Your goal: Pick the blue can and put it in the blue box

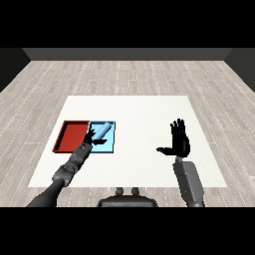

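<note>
1. Nearest, on the right: right hand (180, 141) raised over bare desk (144, 164), well to the right of the light blue tray (112, 147); fingers (177, 127) straight and fairly close together, thumb out to the side, holding nothing.
2. Nearest, on the left: grey left forearm (69, 169) angled up from the lower left corner toward the near edge of the light blue tray.
3. Further along that forearm: left hand (88, 140) at the near left corner of the light blue tray, over the border shared with the red tray (74, 135); reaches the can's near end, but too dark and small to tell whether curled round the can or already released.
4. Inside the light blue tray: blue can (102, 132), lying on its side, slanting from the tray's near left toward its far right, within the tray's rim.
5. Just left of the light blue tray, side by side with it: red tray, nothing showing in it.
6. Judged progress: can looks to be in the right place already, so the carrying seems done; left over, apparently, only letting go if not yet done, and pulling the left hand back clear of the light blue tray without nudging the can.
</note>
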